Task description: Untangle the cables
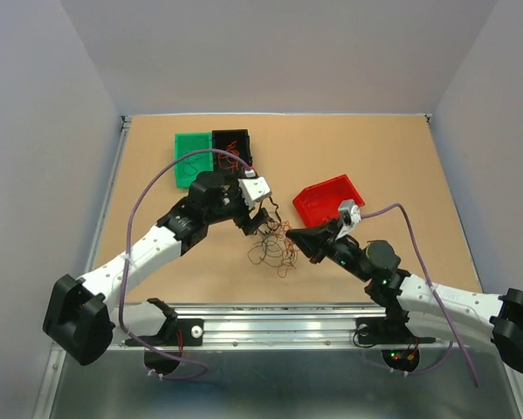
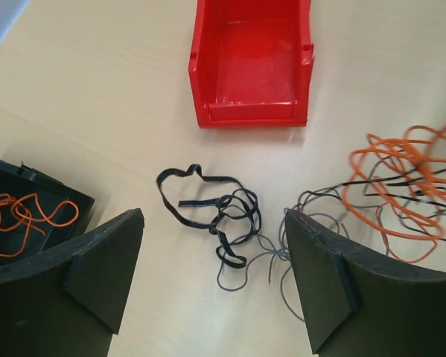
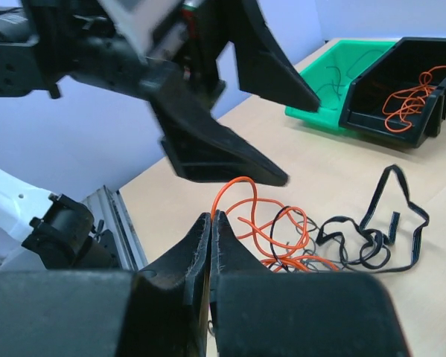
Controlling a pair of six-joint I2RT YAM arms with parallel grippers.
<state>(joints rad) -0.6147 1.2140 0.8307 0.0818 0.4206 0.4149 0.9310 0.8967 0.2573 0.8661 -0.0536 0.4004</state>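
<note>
A tangle of cables lies mid-table: an orange wire, a flat black strap, thin grey wire and thin black wire. My right gripper is shut on the orange wire, whose loop rises from its tips; in the top view it sits at the tangle's right edge. My left gripper is open and empty, hovering above the black strap and grey wire; in the top view it is just above the tangle's upper left.
An empty red bin stands right of the tangle in the top view, and beyond it in the left wrist view. A green bin and a black bin holding orange wire sit at the back left.
</note>
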